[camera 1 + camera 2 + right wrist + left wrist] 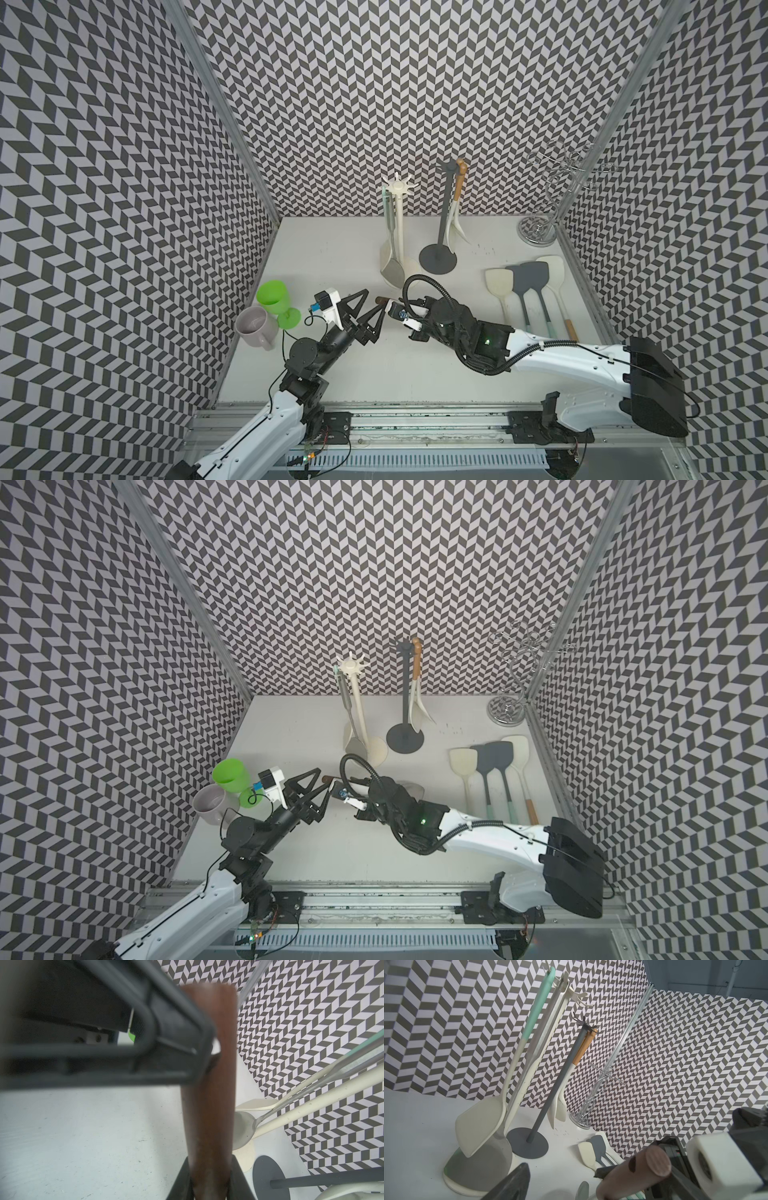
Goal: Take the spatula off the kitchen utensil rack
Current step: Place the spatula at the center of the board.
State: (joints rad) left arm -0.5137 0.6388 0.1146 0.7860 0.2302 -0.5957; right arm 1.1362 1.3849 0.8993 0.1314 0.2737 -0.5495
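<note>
Chevron-walled bench (pixel 332 374): spatula (pixel 207 1084) clear of the racks (pixel 400 216).
Right hand (pixel 211 1184) grips its handle; left hand (pixel 374 301) spread about the tip; set-down judged outstanding.

Bright, even light comes down from overhead, and the pale tabletop (pixel 332 374) shows only soft, faint shadows beside the green cup (pixel 272 296) and under the arms. Both top views are sharp, though the chevron walls (pixel 374 83) bow toward the edges. In the right wrist view the brown handle (pixel 207 1084) near the lens is blurred, while the wall beyond is crisp. The chrome stand (pixel 536 232) glints a little.
</note>
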